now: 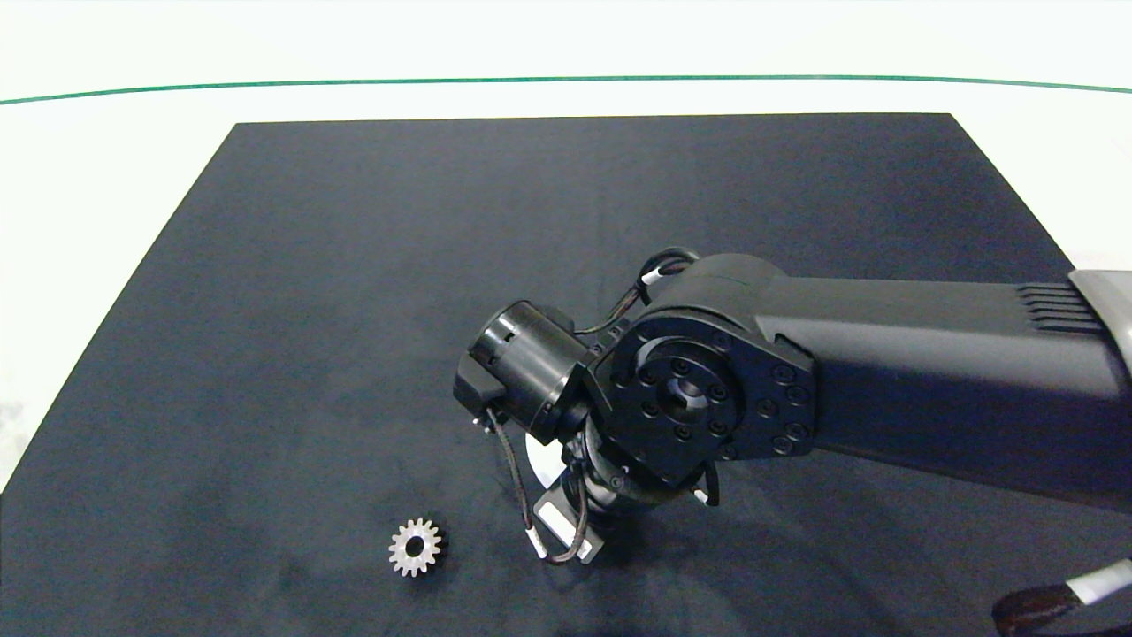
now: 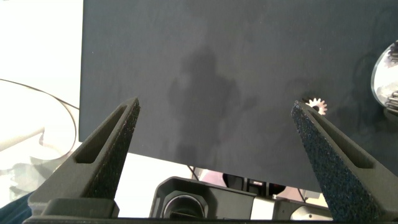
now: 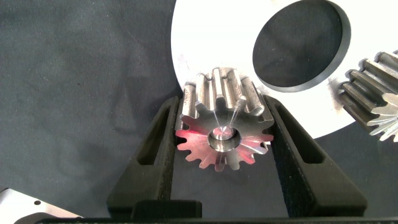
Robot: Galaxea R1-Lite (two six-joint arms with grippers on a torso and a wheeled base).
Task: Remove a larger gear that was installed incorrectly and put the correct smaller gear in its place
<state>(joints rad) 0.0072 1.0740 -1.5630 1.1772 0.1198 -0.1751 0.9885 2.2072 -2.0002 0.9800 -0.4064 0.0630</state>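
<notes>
From above you see a small silver short-toothed gear [image 1: 415, 548] lying flat on the matte black mat [image 1: 354, 310]; your left gripper [image 2: 214, 134] hangs spread wide, empty; your right gripper [image 3: 225, 134] clamps a long-toothed steel gear [image 3: 224, 127] over a white disc [image 3: 205, 37].

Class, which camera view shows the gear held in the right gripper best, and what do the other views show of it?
The right wrist view: the gear sits mid-frame, clamped between the right gripper fingers, above a white plate. In the head view the right arm hides it. The left wrist view does not show it.
</notes>
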